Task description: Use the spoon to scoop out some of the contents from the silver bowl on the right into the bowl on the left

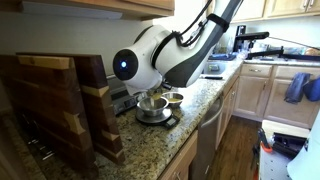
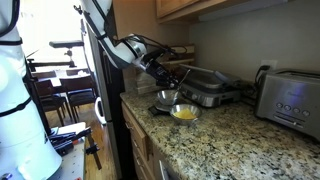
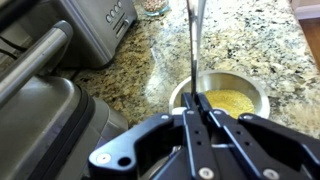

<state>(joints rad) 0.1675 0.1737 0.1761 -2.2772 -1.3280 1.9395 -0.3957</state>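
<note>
My gripper [image 3: 196,97] is shut on the thin handle of the spoon [image 3: 193,50], which runs straight away from the fingertips toward the top of the wrist view. Just beyond the fingertips stands a silver bowl [image 3: 224,78] holding the yellowish granular contents [image 3: 232,101]. In an exterior view the gripper [image 2: 172,80] hangs over two silver bowls that stand close together on the counter. The nearer bowl [image 2: 186,118] shows yellow contents [image 2: 185,112]. The farther bowl [image 2: 164,99] looks empty. The spoon's scoop end is above one of the bowls.
A closed contact grill [image 2: 208,88] stands behind the bowls and a silver toaster [image 2: 290,100] beside it. Upright wooden cutting boards [image 1: 60,100] stand near the camera. The granite counter [image 3: 250,40] ends at an edge above the cabinets [image 2: 140,140].
</note>
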